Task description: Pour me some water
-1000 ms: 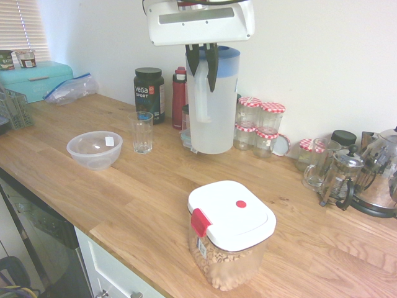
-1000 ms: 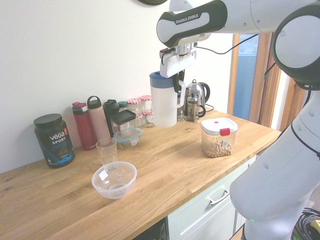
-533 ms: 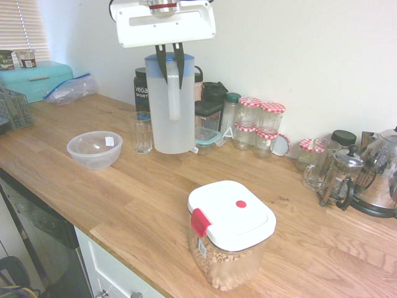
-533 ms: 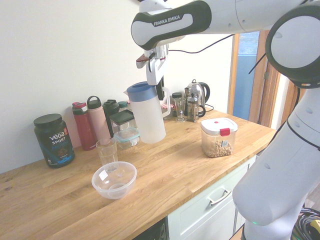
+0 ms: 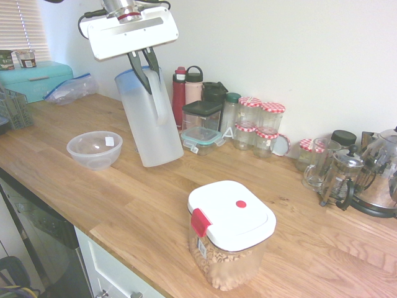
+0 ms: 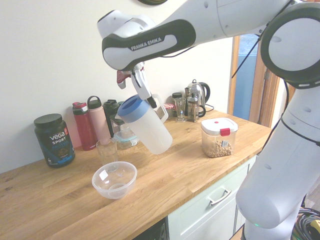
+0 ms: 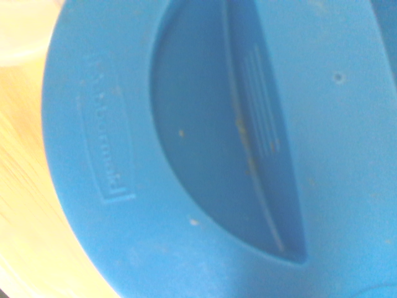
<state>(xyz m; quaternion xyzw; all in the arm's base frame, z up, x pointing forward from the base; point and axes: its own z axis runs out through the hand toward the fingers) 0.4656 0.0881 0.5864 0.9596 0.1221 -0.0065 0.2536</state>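
Wrist view is filled almost wholly by the blue lid (image 7: pixel 205 149) of the pitcher (image 5: pixel 151 121), out of focus; only a sliver of wooden counter (image 7: pixel 25 205) is seen beside it, and raised lettering on the lid cannot be read. The water itself cannot be made out through the frosted wall in any view.

In the first exterior view the drinking glass is hidden behind the pitcher; in the second exterior view the glass (image 6: pixel 106 151) is seen standing upright just beside the clear bowl (image 6: pixel 114 179), with nothing discernible in either.

The gripper (image 5: pixel 147 65) is seen closed on the top of the pitcher's side handle, the dark fingers (image 5: pixel 138 67) pinched round it. The pitcher is held clear of the counter (image 5: pixel 124 198) and tilted, its lidded end leaning toward the glass and above it, its base swung toward the near edge.

Along the far wall stand a red bottle (image 5: pixel 179 96), a pink bottle (image 5: pixel 193 87), a lidded clear box (image 5: pixel 200 139) and jars with red checked lids (image 5: pixel 260 124); their contents cannot be told. A black tub (image 6: pixel 54 140) stands left of the bottles in the second exterior view. Near the front edge, a white-lidded container (image 5: pixel 229 233) is seen holding pale brown pellets. The kettle (image 5: pixel 381 180) at the far right is cut off by the frame edge.
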